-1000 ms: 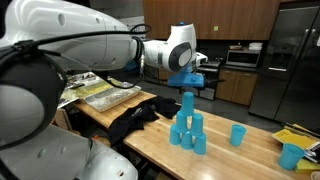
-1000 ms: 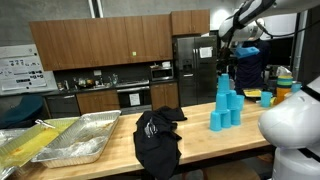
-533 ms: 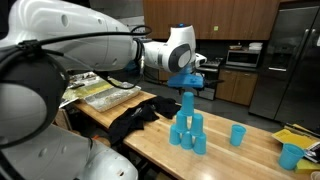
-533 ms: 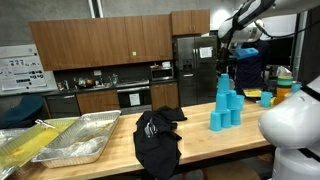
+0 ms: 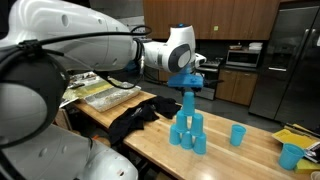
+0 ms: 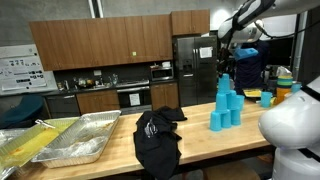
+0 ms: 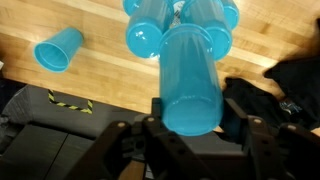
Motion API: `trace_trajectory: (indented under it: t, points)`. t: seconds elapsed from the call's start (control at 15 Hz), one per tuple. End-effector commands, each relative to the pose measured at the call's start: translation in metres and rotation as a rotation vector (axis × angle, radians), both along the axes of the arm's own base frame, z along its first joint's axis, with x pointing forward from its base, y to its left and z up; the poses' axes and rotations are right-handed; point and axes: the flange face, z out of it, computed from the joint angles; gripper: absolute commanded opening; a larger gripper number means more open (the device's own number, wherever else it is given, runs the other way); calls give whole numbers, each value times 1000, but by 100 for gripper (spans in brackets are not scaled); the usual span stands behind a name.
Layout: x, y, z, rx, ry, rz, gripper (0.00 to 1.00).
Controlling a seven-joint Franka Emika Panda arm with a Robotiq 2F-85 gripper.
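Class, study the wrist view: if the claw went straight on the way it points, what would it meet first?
Probably the top blue cup, standing on the cup stack between the fingers of the claw; whether they touch it is unclear.

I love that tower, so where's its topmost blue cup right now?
In an exterior view the topmost blue cup crowns the cup pyramid on the wooden table, between the robot's jaws.
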Motion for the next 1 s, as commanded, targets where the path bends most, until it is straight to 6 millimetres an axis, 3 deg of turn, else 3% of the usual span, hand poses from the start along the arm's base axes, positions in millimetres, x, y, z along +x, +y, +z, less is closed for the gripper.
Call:
trace_trajectory:
  t: [0.0, 0.93]
  points:
    - [2, -1, 0, 14, -12, 19, 36]
    - [-14, -22, 30, -8, -45, -15, 36]
